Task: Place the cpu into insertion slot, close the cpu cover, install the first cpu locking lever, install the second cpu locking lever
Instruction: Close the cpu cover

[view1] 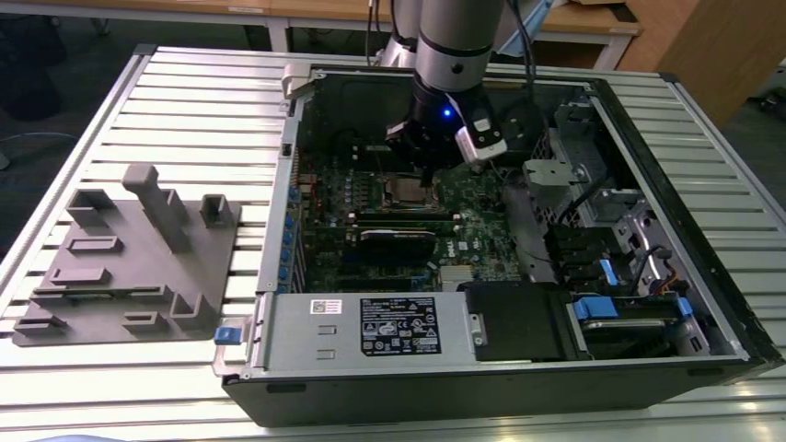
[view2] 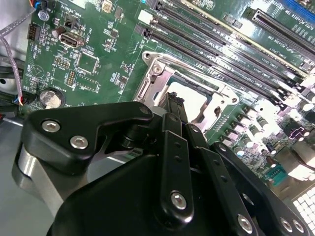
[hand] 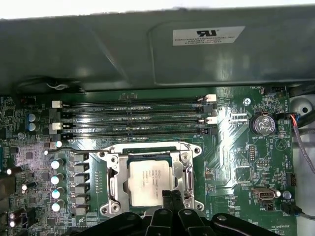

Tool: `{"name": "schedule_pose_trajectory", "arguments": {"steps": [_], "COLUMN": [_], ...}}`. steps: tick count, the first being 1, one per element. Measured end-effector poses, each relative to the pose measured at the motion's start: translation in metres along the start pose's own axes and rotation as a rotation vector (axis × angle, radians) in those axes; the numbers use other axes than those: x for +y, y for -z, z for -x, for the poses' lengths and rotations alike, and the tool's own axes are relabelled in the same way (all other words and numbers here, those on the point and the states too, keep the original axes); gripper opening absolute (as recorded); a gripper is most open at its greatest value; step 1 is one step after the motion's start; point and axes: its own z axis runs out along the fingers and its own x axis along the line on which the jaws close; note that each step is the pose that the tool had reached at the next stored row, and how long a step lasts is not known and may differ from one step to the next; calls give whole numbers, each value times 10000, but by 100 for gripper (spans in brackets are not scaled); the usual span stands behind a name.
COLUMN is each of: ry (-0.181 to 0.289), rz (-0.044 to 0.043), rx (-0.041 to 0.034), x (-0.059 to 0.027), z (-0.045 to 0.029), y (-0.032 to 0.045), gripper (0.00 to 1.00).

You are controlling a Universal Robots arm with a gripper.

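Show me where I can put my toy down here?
The slatted table is bare beyond the grey fixture and in front of it. Inside the computer case it's crowded, with the gripper at the cpu.

Count on inspection:

- One open black computer tower case, lying on its side.
- One slatted metal table beneath it.
- One grey moulded fixture block, at the exterior view's left of the case.
- One silver and black robot arm, over the far half of the case.
- One green circuit board.
- One square silver-rimmed insertion slot.
- One flat grey square cpu, seated in that slot.
- Four white latch clips on the long black memory slots, two at each end.
- One round silver coin battery.
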Motion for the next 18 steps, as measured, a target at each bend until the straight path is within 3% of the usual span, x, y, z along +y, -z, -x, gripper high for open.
{"name": "schedule_pose_trajectory", "arguments": {"steps": [13,15,18], "ry": [7,11,12], "rz": [2,1,1], "rx": [-1,-6,-34], "x": [-89,-93,-100], "z": [3,-23,-129], "y": [-6,-18,-40], "gripper": [11,11,11]}}
